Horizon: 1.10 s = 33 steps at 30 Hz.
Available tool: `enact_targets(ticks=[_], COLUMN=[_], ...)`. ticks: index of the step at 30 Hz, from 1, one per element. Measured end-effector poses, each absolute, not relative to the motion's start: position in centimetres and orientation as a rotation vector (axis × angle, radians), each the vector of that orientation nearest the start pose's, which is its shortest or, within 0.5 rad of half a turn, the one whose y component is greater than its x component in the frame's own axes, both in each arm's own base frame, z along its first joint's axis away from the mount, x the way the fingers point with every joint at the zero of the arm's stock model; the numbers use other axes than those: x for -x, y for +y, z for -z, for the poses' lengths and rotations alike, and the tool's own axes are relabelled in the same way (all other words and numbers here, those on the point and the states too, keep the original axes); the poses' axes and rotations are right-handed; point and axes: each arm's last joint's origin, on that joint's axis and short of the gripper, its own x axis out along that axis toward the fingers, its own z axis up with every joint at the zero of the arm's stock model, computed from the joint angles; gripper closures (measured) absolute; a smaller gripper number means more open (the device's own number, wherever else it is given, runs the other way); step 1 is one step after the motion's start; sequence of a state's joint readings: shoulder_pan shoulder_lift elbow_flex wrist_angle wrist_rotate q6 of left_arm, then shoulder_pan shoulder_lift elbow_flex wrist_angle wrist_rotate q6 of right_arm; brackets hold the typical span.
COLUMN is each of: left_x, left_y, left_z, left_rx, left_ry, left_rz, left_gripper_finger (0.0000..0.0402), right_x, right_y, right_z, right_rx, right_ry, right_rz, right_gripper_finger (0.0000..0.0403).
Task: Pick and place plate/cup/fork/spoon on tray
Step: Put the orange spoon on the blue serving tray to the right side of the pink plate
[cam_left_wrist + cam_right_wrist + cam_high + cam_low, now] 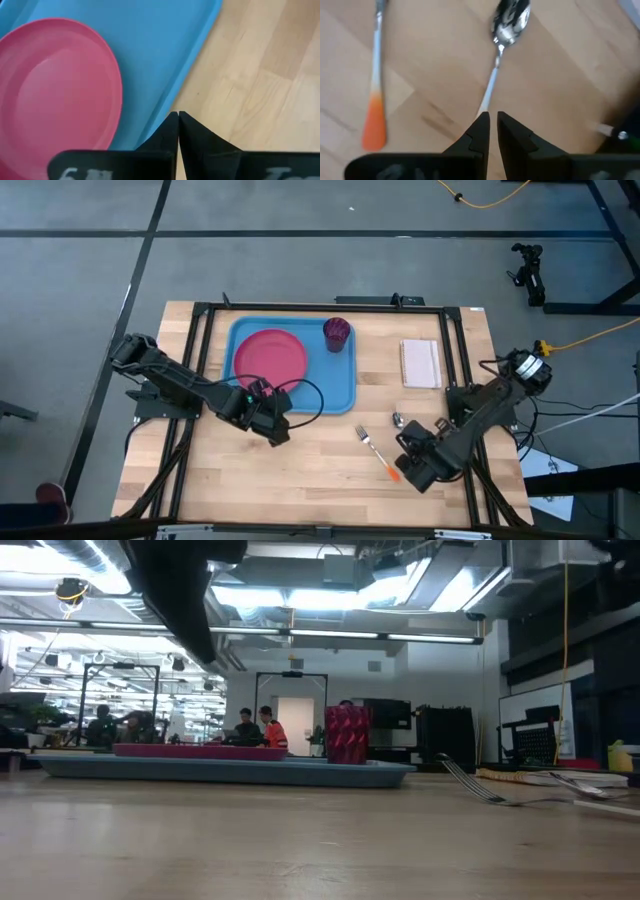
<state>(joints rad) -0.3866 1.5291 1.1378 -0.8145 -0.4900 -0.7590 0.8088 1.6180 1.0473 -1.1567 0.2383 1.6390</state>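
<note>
Just 1 plate (pixel 270 356) & 1 cup (pixel 337 333) on tray (pixel 343 384); 1 fork (pixel 375 448), 1 spoon (pixel 507 27) off.

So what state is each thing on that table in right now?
Plate: flat on the tray.
Cup: upright on the tray.
Fork: lying on the table.
Spoon: lying on the table.
Left hand: shut, empty.
Right hand: nearly shut, over the spoon's handle.

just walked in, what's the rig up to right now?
Table-setting run, partway through. The plate and the cup already sit on the tray. The fork and the spoon still lie on the table to the tray's right. The right gripper, nearly closed and empty, is above the spoon's handle. The left gripper, shut and empty, is by the tray's near edge.
</note>
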Motion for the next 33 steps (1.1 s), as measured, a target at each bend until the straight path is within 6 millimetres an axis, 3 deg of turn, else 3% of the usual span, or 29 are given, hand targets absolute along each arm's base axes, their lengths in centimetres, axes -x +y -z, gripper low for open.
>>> enact_targets(ticks=[7,19,33], left_x=[-27.7,-27.9,-28.5], left_y=[-9.8,-9.2,-7.2], left_z=[-24.3,-24.3,-24.3], left_rx=[0.184,0.189,0.15], left_ry=[0.952,0.951,0.969], left_rz=[-0.476,-0.492,-0.518], left_gripper_finger=[0.0395,0.0398,0.0397], right_x=[-17.5,-15.3,-16.5], right_y=[18.5,14.9,14.5], right_z=[-18.8,-17.1,-17.0], right_rx=[-0.418,-0.508,-0.536], right_ry=[1.296,1.266,1.08], right_rz=[0.769,0.745,0.737], right_gripper_finger=[0.0361,0.0361,0.0361])
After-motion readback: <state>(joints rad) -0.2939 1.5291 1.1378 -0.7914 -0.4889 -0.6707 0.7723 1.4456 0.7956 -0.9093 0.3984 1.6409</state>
